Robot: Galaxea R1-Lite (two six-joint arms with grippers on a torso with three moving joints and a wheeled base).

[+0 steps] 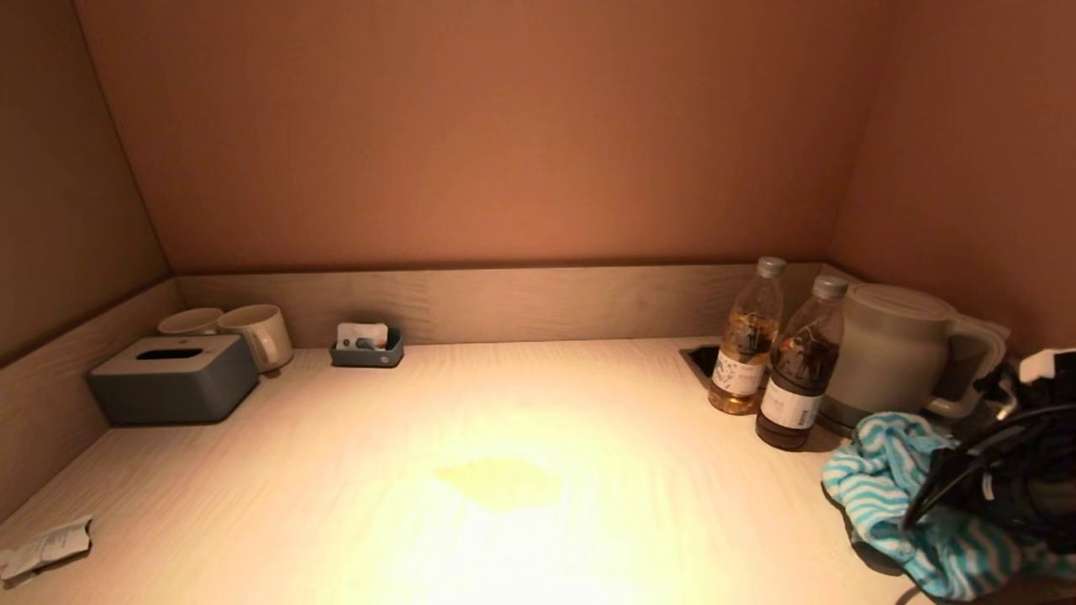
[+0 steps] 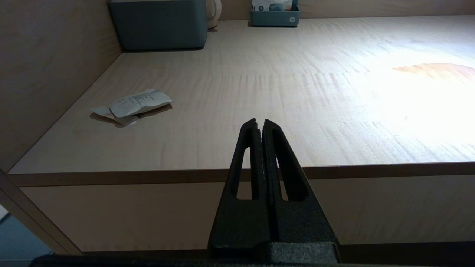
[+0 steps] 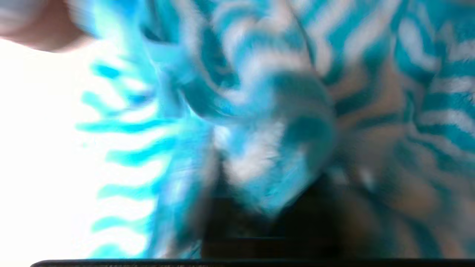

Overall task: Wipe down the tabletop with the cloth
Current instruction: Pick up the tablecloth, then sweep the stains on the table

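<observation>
The blue-and-white striped cloth [image 1: 883, 479] is bunched at the tabletop's [image 1: 336, 470] front right corner. My right gripper [image 1: 950, 496] is sunk into it and looks shut on it. The cloth [image 3: 259, 111] fills the right wrist view and hides most of the fingers. A yellowish spill [image 1: 500, 481] lies mid-table, apart from the cloth; it also shows in the left wrist view [image 2: 434, 69]. My left gripper [image 2: 259, 122] is shut and empty, parked in front of and below the table's front left edge, out of the head view.
Two drink bottles [image 1: 746, 340] [image 1: 799, 370] and a kettle [image 1: 895, 353] stand just behind the cloth. A grey tissue box [image 1: 172, 376], two mugs [image 1: 261, 334] and a small tray [image 1: 366, 346] sit back left. Crumpled paper [image 1: 46, 546] lies front left. Walls enclose three sides.
</observation>
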